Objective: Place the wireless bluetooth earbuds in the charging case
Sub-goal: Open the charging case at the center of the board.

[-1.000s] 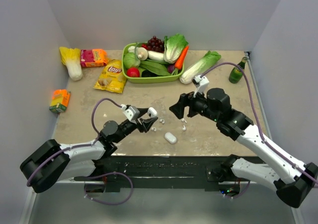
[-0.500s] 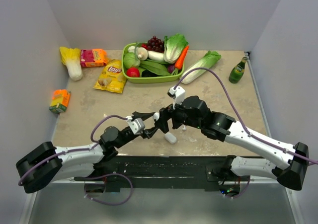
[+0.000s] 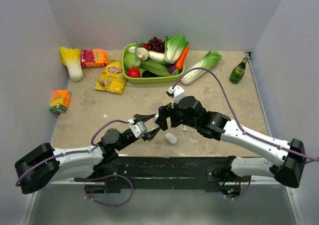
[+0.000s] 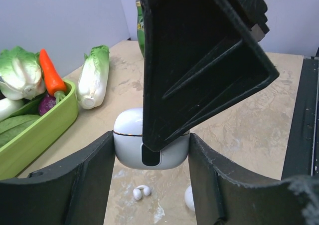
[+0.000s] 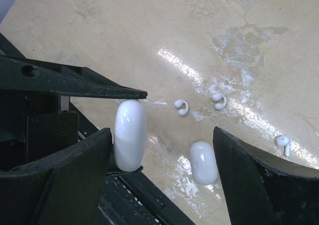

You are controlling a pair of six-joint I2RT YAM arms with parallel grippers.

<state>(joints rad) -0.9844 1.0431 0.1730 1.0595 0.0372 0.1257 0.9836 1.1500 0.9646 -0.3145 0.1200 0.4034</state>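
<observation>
My left gripper [image 4: 151, 146] is shut on a white charging case [image 4: 127, 150] and holds it closed above the table; the case also shows in the right wrist view [image 5: 130, 135]. My right gripper [image 5: 162, 135] is open, one finger [image 4: 199, 60] right in front of the case, the jaws straddling it. In the top view the two grippers, left [image 3: 149, 126] and right [image 3: 162, 117], meet. A second white case [image 5: 203, 162] lies on the table [image 3: 99, 110]. Two C-shaped white earbuds [image 5: 181, 107] [image 5: 219, 101] and a stemmed earbud [image 5: 283, 142] lie beside it.
A green basket [image 3: 149, 79] of vegetables stands at the back. A chips bag [image 3: 111, 76], a loose cabbage [image 3: 201, 67], a green bottle [image 3: 238, 73] and an orange box [image 3: 60, 100] lie around it. The table's black front edge [image 3: 164, 161] runs just below the grippers.
My right gripper has swung left and come up against the left gripper. My left gripper has moved right with the case. The case and earbuds on the table have not moved.
</observation>
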